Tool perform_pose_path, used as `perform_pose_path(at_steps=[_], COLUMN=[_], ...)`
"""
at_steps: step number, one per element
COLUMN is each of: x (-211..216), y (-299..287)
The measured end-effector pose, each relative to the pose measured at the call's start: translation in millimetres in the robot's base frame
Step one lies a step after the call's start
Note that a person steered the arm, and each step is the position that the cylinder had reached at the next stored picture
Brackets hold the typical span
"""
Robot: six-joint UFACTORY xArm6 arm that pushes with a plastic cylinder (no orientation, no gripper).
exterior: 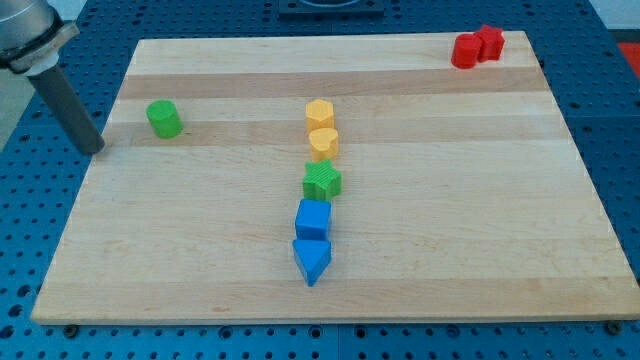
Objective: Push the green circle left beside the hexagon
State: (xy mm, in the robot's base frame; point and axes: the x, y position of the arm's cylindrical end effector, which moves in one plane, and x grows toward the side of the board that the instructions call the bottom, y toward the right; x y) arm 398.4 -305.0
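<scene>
Green circle [164,118] right of my tip [93,148]

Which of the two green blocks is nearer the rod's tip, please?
The green circle at the view's left, just right of my tip. The green star sits mid-board, in the column of blocks.

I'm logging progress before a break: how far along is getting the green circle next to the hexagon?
Done: nothing visible yet. The green round block sits far to the view's left of the yellow hexagonal block. In hand: my tip stands just left of and slightly below the green block, not touching it. Left: the whole push rightward, until the green block rests beside the hexagon's left side.
</scene>
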Motion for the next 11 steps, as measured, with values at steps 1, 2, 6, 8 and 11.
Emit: perform_pose_path(at_steps=[1,2,6,8,11], x=[-10,-25,-10,-8,-18], y=[9,33,125,154,169])
